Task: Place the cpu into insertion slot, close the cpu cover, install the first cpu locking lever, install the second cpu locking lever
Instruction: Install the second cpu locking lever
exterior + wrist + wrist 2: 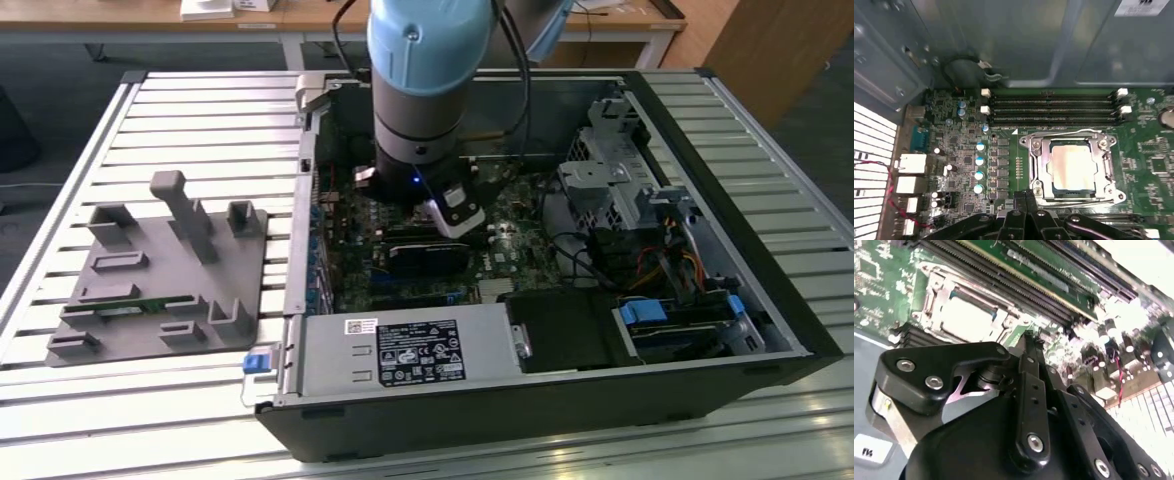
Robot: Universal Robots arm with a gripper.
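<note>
The cpu (pixel 1072 167) lies flat in the insertion slot (pixel 1074 192) on the green motherboard (pixel 1149 150), with the silvery cpu cover (pixel 1040 165) closed down around its pale top. The long black memory slots (pixel 1054 109) run just beside the socket's far edge. The gripper (pixel 1025 197) hovers close beside the socket's edge, fingers pressed together, holding nothing. In the exterior view, the arm (pixel 420 100) reaches down into the open computer case (pixel 747 300).

pale silvery-beige cpu (pixel 1073 167); silvery cpu cover (pixel 1041 162); green circuit board (pixel 1149 155)
</note>
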